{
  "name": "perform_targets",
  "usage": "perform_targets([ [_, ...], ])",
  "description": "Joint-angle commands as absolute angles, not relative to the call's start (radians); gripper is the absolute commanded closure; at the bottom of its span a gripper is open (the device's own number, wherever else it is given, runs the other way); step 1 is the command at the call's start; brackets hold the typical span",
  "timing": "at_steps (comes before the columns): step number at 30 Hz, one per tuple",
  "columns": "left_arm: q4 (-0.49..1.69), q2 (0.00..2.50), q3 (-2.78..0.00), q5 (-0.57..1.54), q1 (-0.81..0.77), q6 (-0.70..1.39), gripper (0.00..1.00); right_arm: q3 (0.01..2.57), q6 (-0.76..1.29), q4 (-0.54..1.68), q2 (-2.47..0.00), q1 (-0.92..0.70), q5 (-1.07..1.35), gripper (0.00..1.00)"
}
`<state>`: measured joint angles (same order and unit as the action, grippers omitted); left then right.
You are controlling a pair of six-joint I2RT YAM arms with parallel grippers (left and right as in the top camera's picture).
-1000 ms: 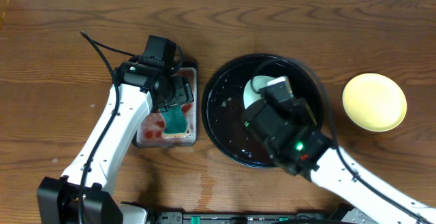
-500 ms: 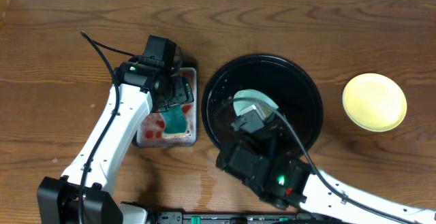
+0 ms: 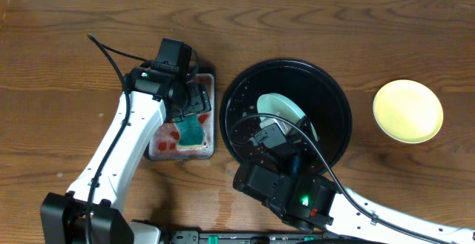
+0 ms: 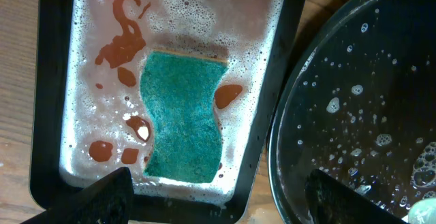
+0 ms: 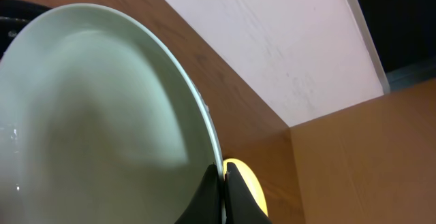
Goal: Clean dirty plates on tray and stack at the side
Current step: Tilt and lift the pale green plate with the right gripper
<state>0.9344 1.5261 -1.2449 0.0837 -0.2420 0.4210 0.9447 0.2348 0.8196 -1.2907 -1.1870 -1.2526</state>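
My right gripper (image 3: 272, 131) is shut on the rim of a pale mint-white plate (image 3: 280, 108) and holds it tilted on edge above the large round black tray (image 3: 334, 103). In the right wrist view the plate (image 5: 102, 115) fills the left side, and my gripper (image 5: 222, 173) pinches its edge. A pale yellow plate (image 3: 407, 111) lies on the table to the right of the tray and shows behind the fingers in the right wrist view (image 5: 244, 183). My left gripper (image 3: 189, 103) is open and empty over the rectangular tray. A third plate is not in view.
The small rectangular black tray (image 3: 212, 136) holds reddish soapy water and a green sponge (image 3: 191, 131), left of the round tray. The left wrist view shows the sponge (image 4: 184, 122), the tray's wall (image 4: 272, 101) and the wet, foam-dotted round tray (image 4: 354, 101).
My right arm has swung from the right side to the front of the tray, carrying the mint plate and tipping it more upright. My left arm has not moved.
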Motion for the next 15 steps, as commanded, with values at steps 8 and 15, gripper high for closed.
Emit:
perform_targets([
  [8,0.936,1.525,-1.255,0.086,-0.237,0.419,0.19,0.948,0.254,0.820,-1.274,-1.192,-1.293,0.99],
  [15,0.936,1.525,-1.255,0.087,-0.237,0.419,0.19,0.948,0.277,0.820,-1.274,-1.191,-1.266,0.99],
])
